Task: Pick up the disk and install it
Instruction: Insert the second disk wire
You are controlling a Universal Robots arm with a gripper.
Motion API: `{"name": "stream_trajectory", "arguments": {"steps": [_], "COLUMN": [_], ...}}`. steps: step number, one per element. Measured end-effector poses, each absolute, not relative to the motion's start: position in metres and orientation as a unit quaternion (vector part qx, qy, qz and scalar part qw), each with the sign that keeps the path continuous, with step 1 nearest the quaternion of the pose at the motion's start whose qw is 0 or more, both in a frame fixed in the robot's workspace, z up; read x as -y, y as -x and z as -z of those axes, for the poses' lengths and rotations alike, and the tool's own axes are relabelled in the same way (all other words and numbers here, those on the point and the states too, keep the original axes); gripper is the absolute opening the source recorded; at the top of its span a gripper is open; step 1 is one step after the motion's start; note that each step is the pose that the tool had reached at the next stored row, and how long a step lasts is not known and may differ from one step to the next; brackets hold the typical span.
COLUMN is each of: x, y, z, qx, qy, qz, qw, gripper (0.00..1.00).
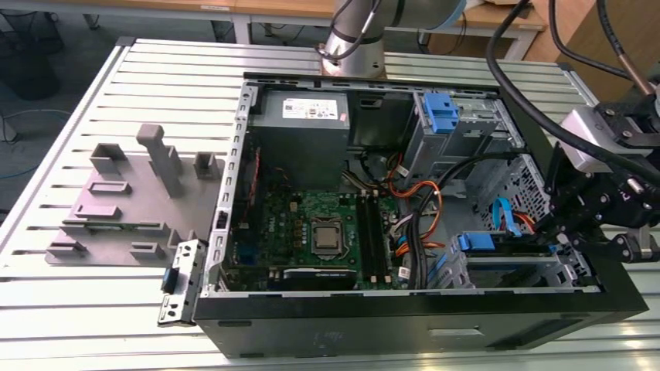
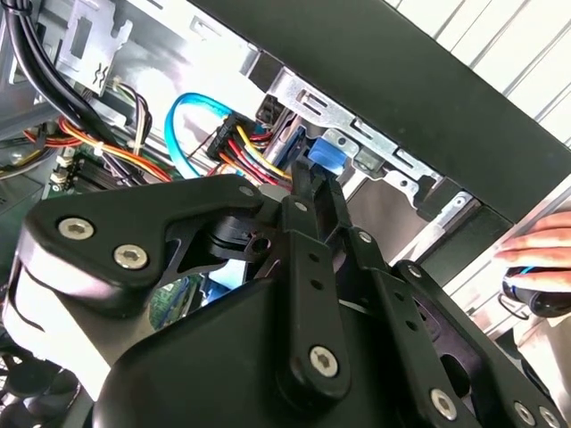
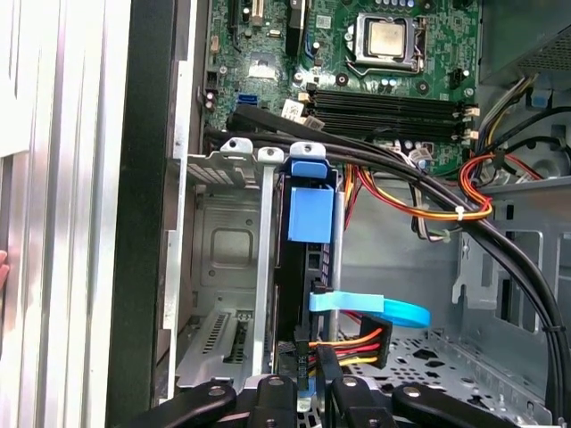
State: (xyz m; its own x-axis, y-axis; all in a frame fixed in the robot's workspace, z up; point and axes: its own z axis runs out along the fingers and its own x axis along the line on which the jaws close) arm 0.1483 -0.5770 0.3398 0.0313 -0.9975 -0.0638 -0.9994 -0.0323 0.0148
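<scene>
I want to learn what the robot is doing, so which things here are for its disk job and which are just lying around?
For the job:
- the disk in its blue caddy, sitting in the drive cage
- the end effector, close to the disk

Just lying about:
- grey fixture plate on the table
- power-supply box
- motherboard
- bare silver bracket

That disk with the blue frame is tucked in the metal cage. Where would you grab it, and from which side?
Probably by the blue tab of the disk, coming in through the open side of the computer case. The disk stands on edge between the walls of the metal cage, so its flat faces are covered, and cables are plugged into its other end.
</scene>
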Motion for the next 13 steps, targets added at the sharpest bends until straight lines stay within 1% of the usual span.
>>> {"name": "stream_trajectory", "arguments": {"steps": [13], "x": [0.577], "y": [-0.1467], "z": [-0.3391], "qx": [-0.695], "qy": [0.718], "qz": [-0.028], "qw": [0.017], "gripper": [0.24]}}
